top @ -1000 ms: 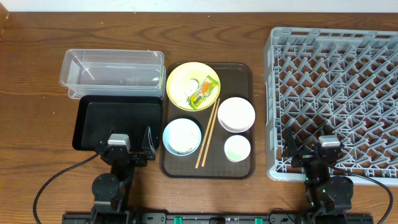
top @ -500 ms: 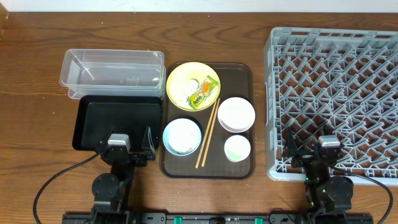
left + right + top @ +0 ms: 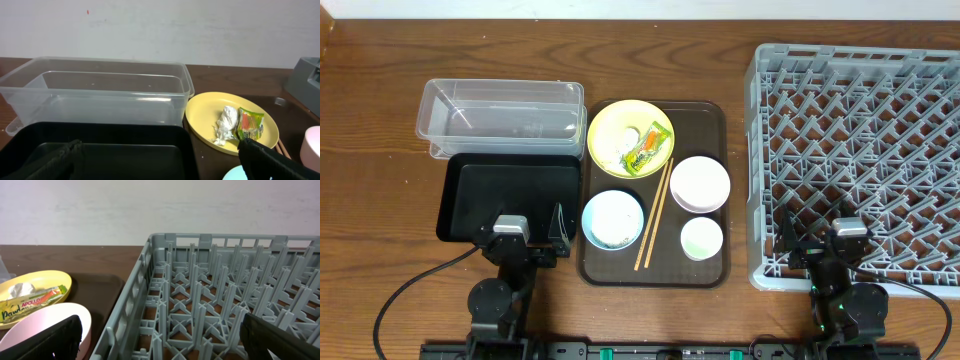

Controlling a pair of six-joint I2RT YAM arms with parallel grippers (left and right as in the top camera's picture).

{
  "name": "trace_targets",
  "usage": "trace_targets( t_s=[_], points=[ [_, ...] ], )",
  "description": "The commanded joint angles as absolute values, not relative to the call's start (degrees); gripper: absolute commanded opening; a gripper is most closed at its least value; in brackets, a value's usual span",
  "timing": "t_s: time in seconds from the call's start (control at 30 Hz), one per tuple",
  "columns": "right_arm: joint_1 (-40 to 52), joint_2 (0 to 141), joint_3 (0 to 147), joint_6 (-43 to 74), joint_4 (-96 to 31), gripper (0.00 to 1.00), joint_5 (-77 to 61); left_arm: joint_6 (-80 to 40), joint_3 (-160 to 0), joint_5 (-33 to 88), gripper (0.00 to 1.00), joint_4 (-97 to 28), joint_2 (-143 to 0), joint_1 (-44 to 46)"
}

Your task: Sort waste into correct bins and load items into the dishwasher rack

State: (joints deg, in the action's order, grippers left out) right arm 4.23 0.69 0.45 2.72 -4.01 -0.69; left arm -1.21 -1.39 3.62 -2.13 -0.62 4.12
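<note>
The yellow plate (image 3: pixel 630 138) holds the green-and-yellow wrapper (image 3: pixel 646 150) and white tissue (image 3: pixel 615 148); both also show in the left wrist view (image 3: pixel 250 125). A light blue bowl (image 3: pixel 613 220), a pinkish-white bowl (image 3: pixel 699 184), a small cup (image 3: pixel 701 238) and chopsticks (image 3: pixel 653 215) lie on the brown tray (image 3: pixel 715 120). The clear tub (image 3: pixel 500 118) and the black tray (image 3: pixel 510 195) sit to the left, the grey rack (image 3: pixel 860 150) to the right. My left gripper (image 3: pixel 520 232) is open and empty over the black tray's near edge. My right gripper (image 3: pixel 832 240) is open and empty over the rack's near edge. I cannot make out any rice grains.
The wooden table (image 3: pixel 380 200) extends to the left of the bins. Black cables (image 3: pixel 410 285) run along the front edge near both arm bases. A white wall lies behind the table.
</note>
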Motion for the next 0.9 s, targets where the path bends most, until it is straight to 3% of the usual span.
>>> trace_targets(
  t_s=[0.0,0.5,0.87],
  points=[
    [3.4,0.49,0.32,2.11,-4.12,0.99,-1.13,-0.23,-0.23,3.38,1.0,-3.77,-0.38,3.77],
    [3.4,0.49,0.32,6.76,-4.08,0.99,-1.1,-0.34,-0.23,3.4,1.0,-3.75,-0.4,3.77],
    [3.38,3.22,4.43,6.81,-9.63,0.99,0.08,-8.86,-4.12,3.6,1.0,-6.48,-7.01,3.77]
  ],
)
